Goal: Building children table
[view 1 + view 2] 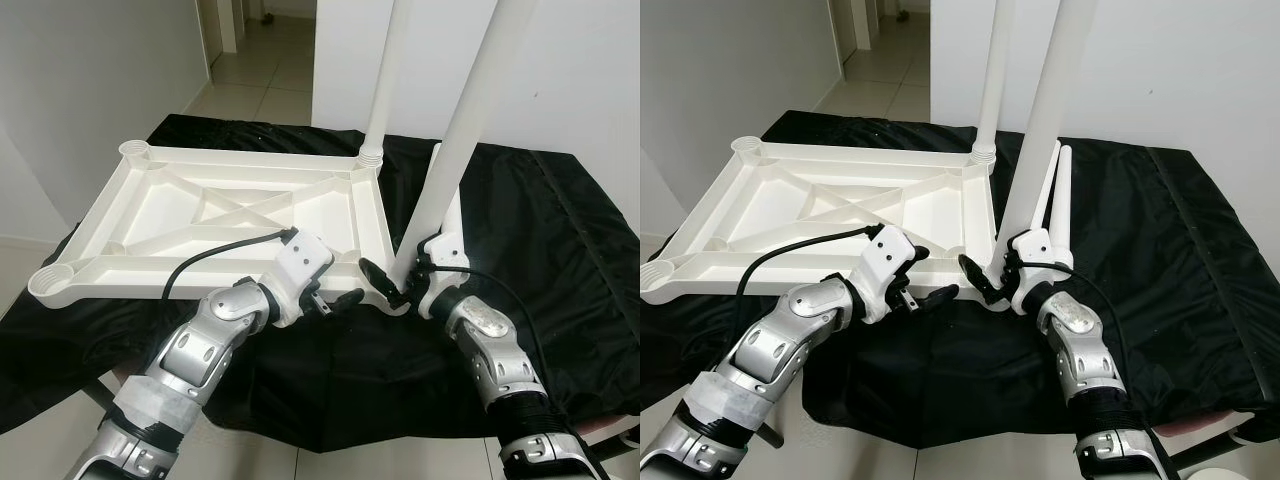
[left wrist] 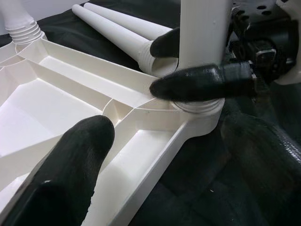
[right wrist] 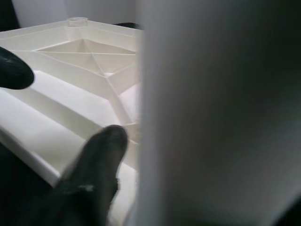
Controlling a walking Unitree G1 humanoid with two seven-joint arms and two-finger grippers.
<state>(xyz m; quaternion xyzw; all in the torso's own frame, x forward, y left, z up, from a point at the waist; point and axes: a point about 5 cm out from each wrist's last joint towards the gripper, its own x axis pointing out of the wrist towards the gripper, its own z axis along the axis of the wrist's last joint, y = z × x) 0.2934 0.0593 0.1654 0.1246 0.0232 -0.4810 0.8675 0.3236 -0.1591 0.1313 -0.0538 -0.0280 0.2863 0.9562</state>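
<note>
Upturned white plastic tabletop with ribbed underside lying flat on black cloth over the work surface. One white tubular leg seated upright in the far corner socket at 12 o'clock of the panel's right edge. Second white tubular leg standing in the near right corner socket at roughly 5 o'clock of the panel — apparently being screwed or pressed home, seating depth not confirmable. Two spare white legs lying on the cloth just beside that corner, at 3 o'clock. Left-side sockets at 9 and 11 o'clock empty.

Progress, as judged: one leg done, second under way, two left — about halfway.

Right gripper at the base of the second leg; black fingers open around the tube just above the socket collar, not gripping it.

Left gripper at the near rim of the tabletop, 6 o'clock; jaws parted wide, one finger over the panel's inside, holding nothing — contact with the rim not clear.
</note>
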